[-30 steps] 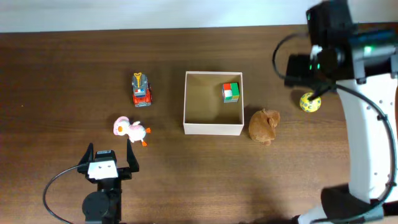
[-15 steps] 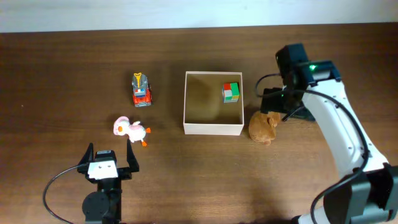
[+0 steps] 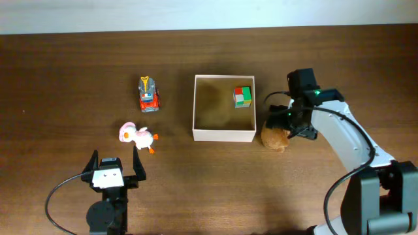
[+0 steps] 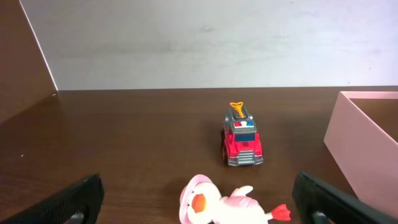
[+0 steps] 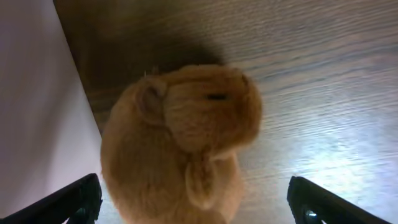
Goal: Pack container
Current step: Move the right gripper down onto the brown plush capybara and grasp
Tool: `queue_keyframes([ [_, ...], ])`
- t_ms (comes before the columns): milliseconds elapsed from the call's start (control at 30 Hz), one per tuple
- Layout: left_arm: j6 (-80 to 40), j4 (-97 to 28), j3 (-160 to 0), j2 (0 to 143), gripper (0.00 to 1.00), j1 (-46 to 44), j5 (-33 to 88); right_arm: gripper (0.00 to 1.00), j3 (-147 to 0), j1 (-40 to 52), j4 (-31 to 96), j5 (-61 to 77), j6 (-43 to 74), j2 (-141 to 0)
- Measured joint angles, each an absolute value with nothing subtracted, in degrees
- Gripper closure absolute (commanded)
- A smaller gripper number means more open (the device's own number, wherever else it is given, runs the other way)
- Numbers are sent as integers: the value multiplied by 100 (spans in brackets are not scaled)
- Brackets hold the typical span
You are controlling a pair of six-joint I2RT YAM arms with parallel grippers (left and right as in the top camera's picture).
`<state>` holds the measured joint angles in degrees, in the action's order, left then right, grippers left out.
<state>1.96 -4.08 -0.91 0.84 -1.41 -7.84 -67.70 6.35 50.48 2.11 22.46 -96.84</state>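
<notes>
The container [image 3: 224, 136] is a square white-walled box with a tan inside, at the table's middle. A red, green and white cube [image 3: 243, 96] lies in its back right corner. A brown plush animal [image 3: 275, 139] sits against its right wall outside. My right gripper [image 3: 282, 124] is open just above the plush, a finger on either side in the right wrist view [image 5: 199, 205], where the plush [image 5: 180, 143] fills the middle. My left gripper [image 3: 115, 158] is open and empty, just short of a pink and white duck [image 3: 137, 136].
A red toy truck [image 3: 149, 94] stands left of the container, behind the duck. In the left wrist view the duck [image 4: 217, 202] lies between the open fingers [image 4: 202, 196], the truck [image 4: 241, 140] beyond it and the container wall [image 4: 360, 143] to the right.
My right arm has swung from the back right down and left to sit over the brown plush. A yellow ball seen earlier at the right is now hidden. The left arm has not moved.
</notes>
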Motion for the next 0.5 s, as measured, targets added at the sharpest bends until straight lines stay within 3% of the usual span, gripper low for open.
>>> queue_keyframes([
  [433, 196, -408, -91, 84, 1, -141, -784, 3, -6090, 635, 4268, 414, 2250, -9684],
  [500, 196, -408, -91, 84, 1, -141, -784, 11, -6042, 635, 4237, 427, 2239, -9684],
])
